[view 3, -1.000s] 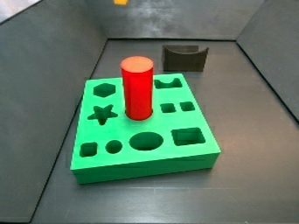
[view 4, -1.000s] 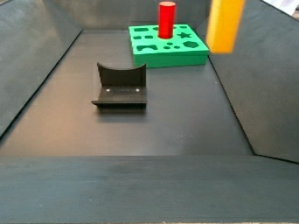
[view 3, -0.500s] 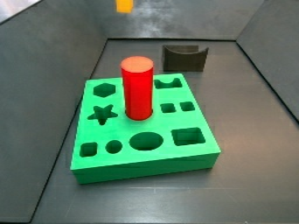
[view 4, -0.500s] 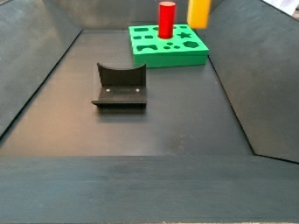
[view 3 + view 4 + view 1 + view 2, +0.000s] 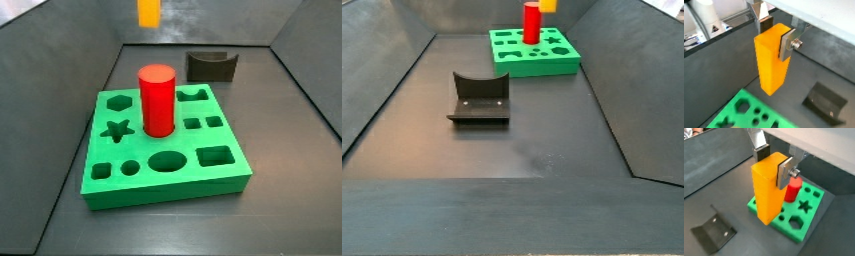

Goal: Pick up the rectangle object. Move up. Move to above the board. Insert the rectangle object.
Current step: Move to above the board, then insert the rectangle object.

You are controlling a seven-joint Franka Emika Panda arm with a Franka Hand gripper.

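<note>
My gripper (image 5: 775,32) is shut on the top of the rectangle object (image 5: 771,60), a long orange-yellow bar that hangs upright from it. Both also show in another wrist view: gripper (image 5: 773,163), bar (image 5: 767,190). The green board (image 5: 803,230) with shaped holes lies below and just beyond the bar's lower end. In the side views only the bar's lower end shows at the frame top (image 5: 148,12) (image 5: 549,4), high above the board (image 5: 160,192) (image 5: 543,66). The gripper itself is out of both side views.
A red cylinder (image 5: 158,100) (image 5: 533,22) (image 5: 792,190) stands upright in a hole of the board. The dark fixture (image 5: 211,66) (image 5: 478,98) (image 5: 825,102) (image 5: 714,233) stands on the floor apart from the board (image 5: 741,112). Dark sloped walls enclose the floor.
The bar has travelled through the air toward the board and now hangs near the red cylinder. More of its lower end shows in one side view. Board, cylinder and fixture have not moved.
</note>
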